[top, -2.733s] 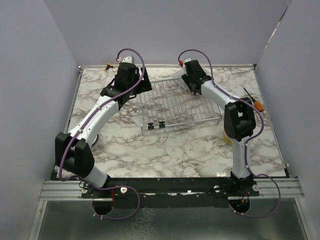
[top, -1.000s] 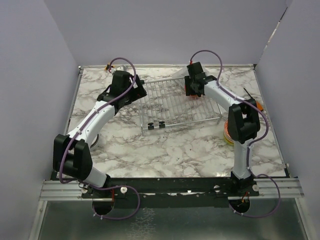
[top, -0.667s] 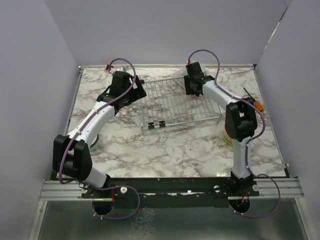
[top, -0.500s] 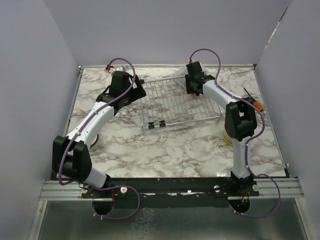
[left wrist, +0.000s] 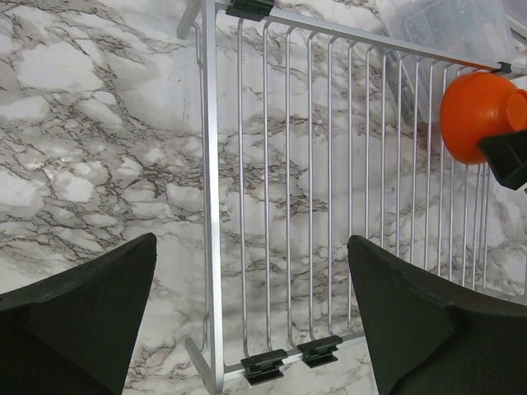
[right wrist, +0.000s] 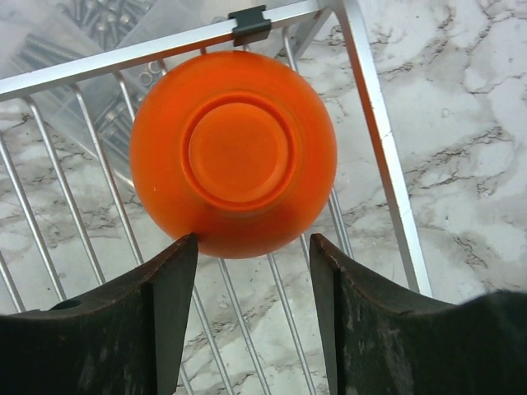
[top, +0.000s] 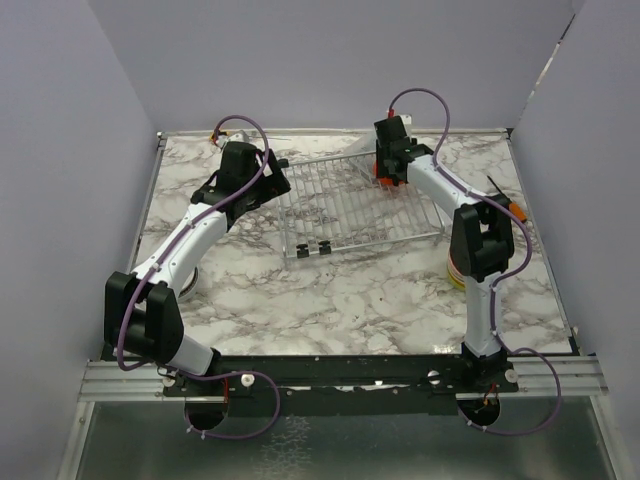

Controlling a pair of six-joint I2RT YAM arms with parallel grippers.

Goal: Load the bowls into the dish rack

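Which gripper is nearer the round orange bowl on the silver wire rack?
Right. The right gripper hangs just above the orange bowl; the left gripper hovers over the rack's opposite side, well clear of it.

top external: high, near edge, facing far
left wrist: above dish rack (left wrist: 207, 206), downward
right wrist: close over orange bowl (right wrist: 233, 154)
shared: bowl

Bowl (right wrist: 233, 152) upside down on the far right corner of the dish rack (right wrist: 384, 164), plastic box (right wrist: 74, 37) apparently beneath it.
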